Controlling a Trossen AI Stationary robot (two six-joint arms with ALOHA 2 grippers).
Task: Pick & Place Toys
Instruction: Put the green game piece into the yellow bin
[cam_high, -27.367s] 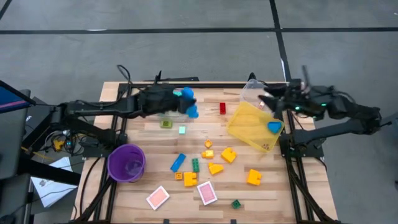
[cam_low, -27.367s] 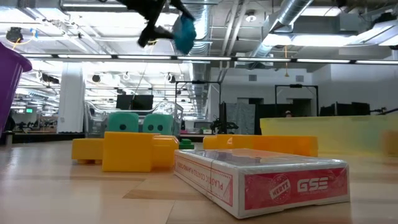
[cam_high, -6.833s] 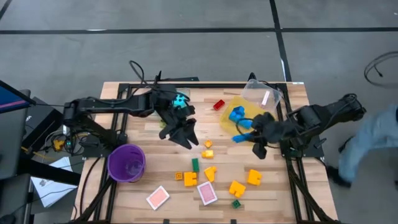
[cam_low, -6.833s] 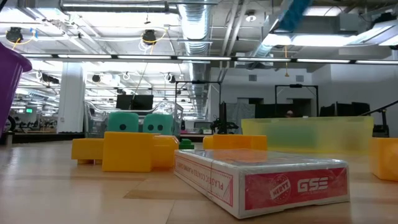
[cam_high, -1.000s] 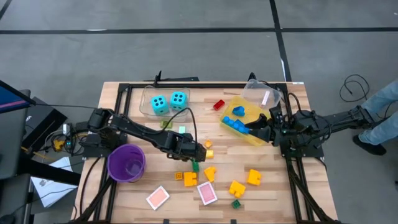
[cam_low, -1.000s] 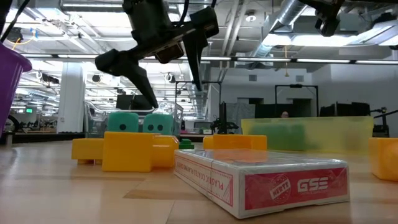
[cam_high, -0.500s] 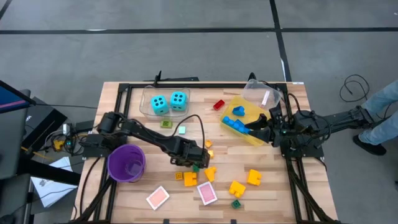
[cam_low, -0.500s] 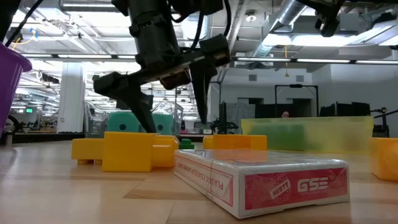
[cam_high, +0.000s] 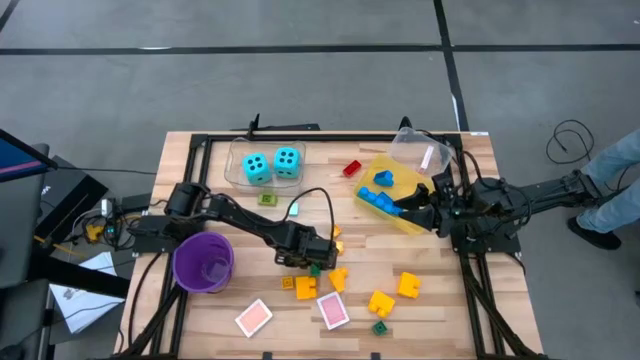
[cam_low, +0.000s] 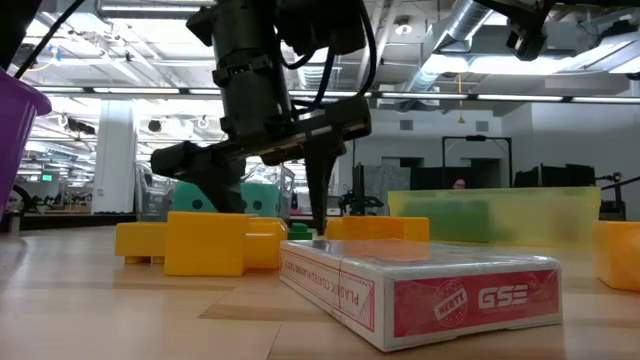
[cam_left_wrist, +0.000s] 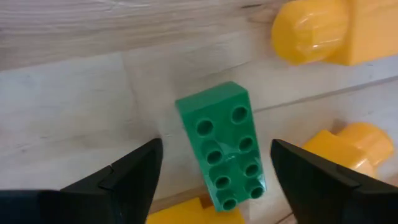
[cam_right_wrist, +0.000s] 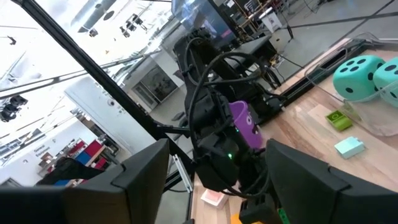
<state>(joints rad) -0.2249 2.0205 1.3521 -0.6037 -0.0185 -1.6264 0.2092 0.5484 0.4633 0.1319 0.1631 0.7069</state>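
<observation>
Green brick: a long green brick (cam_left_wrist: 224, 151), glossy plastic with two rows of round studs – eight in the left wrist view – lying flat, studs up, on the pale wood table (cam_high: 200, 310); from above it sits mid-table (cam_high: 314, 268), mostly under the arm.
Left gripper: the left gripper (cam_left_wrist: 214, 180) is down at the table with its dark fingers (cam_left_wrist: 127, 177) spread, one on each side of the green brick, not touching it; in the low view it stands behind the yellow bricks (cam_low: 265, 190).
Right gripper: the right gripper (cam_high: 400, 208) is over the yellow bin (cam_high: 425, 222) at the table's right side, fingers parted, with nothing seen between them.
Yellow bricks: rounded, shiny yellow bricks (cam_high: 380, 302) – about five or six around the table's middle and front, two of them just beside the green brick.
Blue bricks: two blue bricks (cam_high: 378, 190) in the yellow bin.
Dice: two cyan dice (cam_high: 272, 164) with black dots, soft-cornered cubes, side by side in a clear tray (cam_high: 236, 170) at the table's far edge.
Cards: two pink-topped card boxes, flat and rectangular, near the front edge; one lies close to the low camera.
Others: one red brick (cam_high: 351, 168), some small green bricks (cam_high: 380, 327), one purple cup (cam_high: 203, 262) at the left.
</observation>
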